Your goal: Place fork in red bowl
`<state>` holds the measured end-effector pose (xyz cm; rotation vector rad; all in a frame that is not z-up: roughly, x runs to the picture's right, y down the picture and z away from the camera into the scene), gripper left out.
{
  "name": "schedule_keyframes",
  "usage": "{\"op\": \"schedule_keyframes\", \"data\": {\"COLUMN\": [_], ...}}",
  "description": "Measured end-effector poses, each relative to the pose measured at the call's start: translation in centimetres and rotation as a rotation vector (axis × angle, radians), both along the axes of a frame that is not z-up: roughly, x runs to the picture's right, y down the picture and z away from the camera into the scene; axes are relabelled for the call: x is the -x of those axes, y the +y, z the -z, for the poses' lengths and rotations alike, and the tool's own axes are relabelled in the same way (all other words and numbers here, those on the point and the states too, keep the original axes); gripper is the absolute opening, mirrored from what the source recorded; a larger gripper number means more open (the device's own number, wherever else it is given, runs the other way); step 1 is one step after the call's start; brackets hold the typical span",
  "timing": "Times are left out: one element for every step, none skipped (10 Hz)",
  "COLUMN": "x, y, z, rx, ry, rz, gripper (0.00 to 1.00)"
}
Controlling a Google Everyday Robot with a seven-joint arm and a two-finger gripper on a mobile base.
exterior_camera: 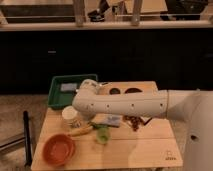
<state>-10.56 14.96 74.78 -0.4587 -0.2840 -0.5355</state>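
While the arm (pixel 125 104) spans the table (pixel 140 150), tool (pixel 84 86) near green tray (pixel 56 95) edge, its grip perhaps hidden, cannot tell.

The tool (pixel 98 86) sits over the left middle of the wooden counter (pixel 142 150), with a green tray (pixel 56 98) just to its left and two dark round items (pixel 116 91) just to its right. Beside the tool stands a white cup (pixel 70 116), and nearer the front a banana (pixel 81 131) and a small green object (pixel 102 136). A bluish packet (pixel 113 120) and brown pieces (pixel 134 122) lie front-right of it.
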Motion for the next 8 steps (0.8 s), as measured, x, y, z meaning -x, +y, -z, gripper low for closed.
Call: {"op": "schedule_keyframes", "data": {"x": [0.3, 0.6, 1.4, 2.4, 3.0, 3.5, 4.7, 5.7], "y": [0.4, 0.8, 1.4, 1.8, 2.2, 2.6, 3.4, 4.2], "z": [0.3, 0.6, 1.2, 2.0, 2.5, 3.0, 3.8, 4.5], "rx": [0.004, 0.006, 0.006, 0.003, 0.001, -0.001, -0.002, -0.002], "ry": [-0.011, -0.023, -0.043, -0.068, -0.085, -0.099, -0.127, -0.149], "rz": [0.016, 0.030, 0.051, 0.073, 0.090, 0.107, 0.140, 0.165], "gripper": [0.02, 0.02, 0.02, 0.02, 0.02, 0.02, 0.02, 0.02]}}
